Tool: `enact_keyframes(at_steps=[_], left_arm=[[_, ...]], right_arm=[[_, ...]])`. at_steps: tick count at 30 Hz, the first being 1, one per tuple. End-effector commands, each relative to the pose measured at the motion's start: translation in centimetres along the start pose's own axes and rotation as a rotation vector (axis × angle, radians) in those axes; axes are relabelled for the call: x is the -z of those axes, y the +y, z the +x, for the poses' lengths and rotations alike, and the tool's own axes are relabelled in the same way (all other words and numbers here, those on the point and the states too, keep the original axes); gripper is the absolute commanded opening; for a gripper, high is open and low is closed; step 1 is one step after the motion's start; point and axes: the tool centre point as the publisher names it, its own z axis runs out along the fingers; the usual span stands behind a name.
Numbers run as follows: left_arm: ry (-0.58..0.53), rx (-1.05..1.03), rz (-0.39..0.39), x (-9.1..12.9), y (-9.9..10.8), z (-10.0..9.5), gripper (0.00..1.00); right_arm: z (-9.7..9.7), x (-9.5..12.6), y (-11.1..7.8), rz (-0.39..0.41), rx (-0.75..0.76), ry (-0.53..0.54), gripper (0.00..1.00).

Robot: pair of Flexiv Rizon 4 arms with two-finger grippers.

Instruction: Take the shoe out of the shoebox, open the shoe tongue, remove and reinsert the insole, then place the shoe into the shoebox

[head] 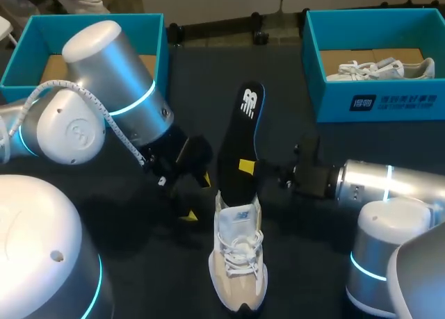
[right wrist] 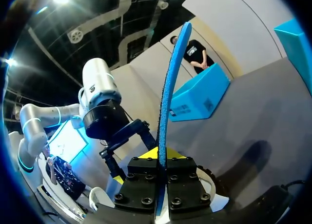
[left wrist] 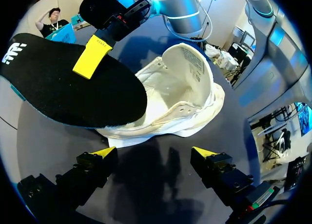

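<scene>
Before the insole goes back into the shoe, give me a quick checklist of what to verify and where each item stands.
1. Right gripper shut on the insole: ok, pinched from both sides.
2. Left gripper open and apart from the shoe: ok.
3. Shoe tongue folded back, opening exposed: ok.
4. Shoe steadied on the table: not ok, nothing grips it.
5. Insole's lower end seated inside the opening: cannot tell.
</scene>
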Motion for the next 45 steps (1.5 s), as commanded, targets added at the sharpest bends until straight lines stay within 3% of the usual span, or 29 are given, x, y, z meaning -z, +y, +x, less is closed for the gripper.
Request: enact_keyframes(at_steps=[1,28,45], left_arm=[[-0.003,0.003,-0.004,-0.1,0.0,0.1,1.0],[-0.003,0.003,-0.004,-0.1,0.0,0.1,1.0],[-0.003,0.003,-0.004,-0.1,0.0,0.1,1.0]], right_arm=[[0.1,0.3,-0.2,-0.005,-0.002,0.0,0.0],[-0.8,1.2,-3.3,-0.013,-0.071,0.037,0.0],[0.0,1.3,-6.2,0.09,-0.085,0.066,0.0]])
